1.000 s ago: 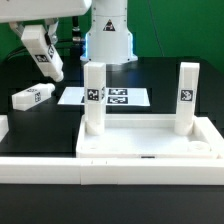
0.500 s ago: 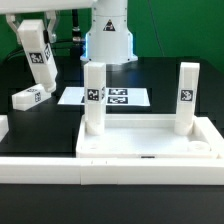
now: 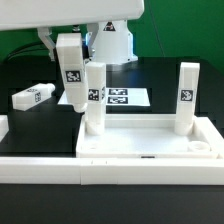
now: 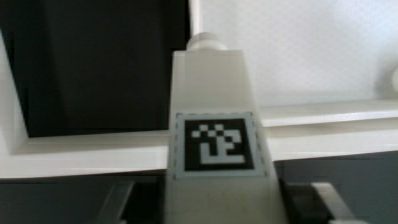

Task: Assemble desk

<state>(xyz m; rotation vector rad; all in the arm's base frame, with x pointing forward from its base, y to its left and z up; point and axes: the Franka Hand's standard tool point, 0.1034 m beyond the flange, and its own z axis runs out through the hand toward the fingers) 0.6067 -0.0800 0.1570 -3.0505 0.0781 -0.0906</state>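
Note:
The white tabletop (image 3: 150, 150) lies at the front, rim up. Two white tagged legs stand upright in its far corners, one on the exterior view's left (image 3: 94, 100) and one on its right (image 3: 186, 95). My gripper (image 3: 63, 40) is shut on a third leg (image 3: 71, 72) and holds it upright in the air, just to the left of the left standing leg. In the wrist view this leg (image 4: 217, 110) fills the middle between my fingers (image 4: 134, 200), over the tabletop's rim (image 4: 338, 115). A fourth leg (image 3: 32, 96) lies loose on the black table at the left.
The marker board (image 3: 125, 97) lies flat behind the tabletop. A long low white border rail (image 3: 40, 168) runs along the front, with a short piece (image 3: 3, 127) at the left edge. The robot base (image 3: 108, 42) stands at the back.
My gripper has carried the held leg from the far left toward the exterior view's right and turned it from tilted to upright, close beside the left standing leg.

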